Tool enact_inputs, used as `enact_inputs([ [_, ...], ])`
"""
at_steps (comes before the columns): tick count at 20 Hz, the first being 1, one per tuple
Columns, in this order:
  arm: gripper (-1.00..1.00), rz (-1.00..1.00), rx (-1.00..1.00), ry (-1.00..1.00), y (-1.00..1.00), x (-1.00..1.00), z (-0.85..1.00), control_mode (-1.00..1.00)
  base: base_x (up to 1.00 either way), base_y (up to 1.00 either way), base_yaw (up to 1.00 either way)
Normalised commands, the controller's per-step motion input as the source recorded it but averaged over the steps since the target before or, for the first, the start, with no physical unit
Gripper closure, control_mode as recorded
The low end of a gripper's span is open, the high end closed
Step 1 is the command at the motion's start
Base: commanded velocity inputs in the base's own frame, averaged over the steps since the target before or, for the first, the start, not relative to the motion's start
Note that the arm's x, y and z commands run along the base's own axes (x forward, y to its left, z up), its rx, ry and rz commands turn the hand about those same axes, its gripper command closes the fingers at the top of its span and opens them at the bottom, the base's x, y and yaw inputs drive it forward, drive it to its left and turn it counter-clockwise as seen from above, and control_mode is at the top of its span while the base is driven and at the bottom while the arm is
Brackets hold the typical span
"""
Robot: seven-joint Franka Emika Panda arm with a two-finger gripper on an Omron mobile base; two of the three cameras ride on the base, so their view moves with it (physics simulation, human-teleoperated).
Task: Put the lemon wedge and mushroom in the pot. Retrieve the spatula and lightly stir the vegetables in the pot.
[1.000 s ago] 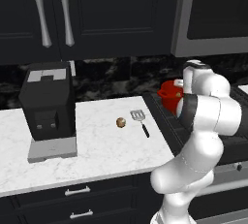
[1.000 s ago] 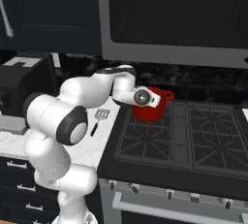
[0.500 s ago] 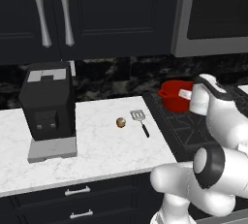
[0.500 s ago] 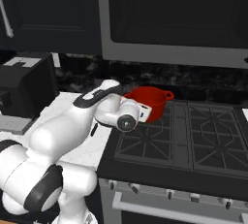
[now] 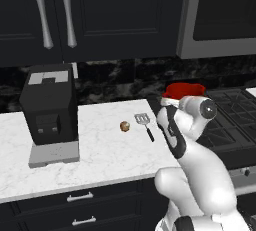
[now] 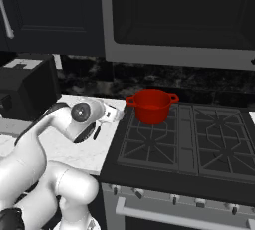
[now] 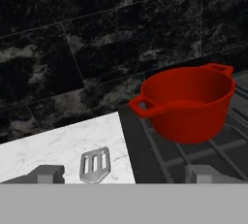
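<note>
While the gripper point(image 7: 123, 173) gapes wide, grasping nothing, the pot point(image 7: 186, 103) on the right hides its inside.

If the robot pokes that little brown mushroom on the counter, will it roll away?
Probably, a bit. The mushroom looks like a small round ball lying free on the smooth white counter, so a nudge would likely set it rolling. It may bump into the spatula lying just beside it. It looks light too.

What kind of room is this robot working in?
A rendered kitchen, it seems: a gas stove carrying a red pot, a marble counter with a coffee machine, and dark cabinets above.
</note>
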Motion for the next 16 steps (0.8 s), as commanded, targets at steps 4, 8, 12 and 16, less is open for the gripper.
enact_inputs([
  [4,-1.00,0.00,0.00,0.42,0.67,-0.15,0.85,-1.00,0.00,0.00,0.00],
  [8,-1.00,0.00,-0.04,0.42,0.66,-0.04,0.48,-1.00,0.00,0.00,0.00],
  [12,-1.00,0.00,-0.12,0.25,0.68,-0.01,-0.33,-1.00,0.00,0.00,0.00],
  [16,-1.00,0.00,-0.01,0.16,0.64,-0.04,-0.81,-1.00,0.00,0.00,0.00],
])
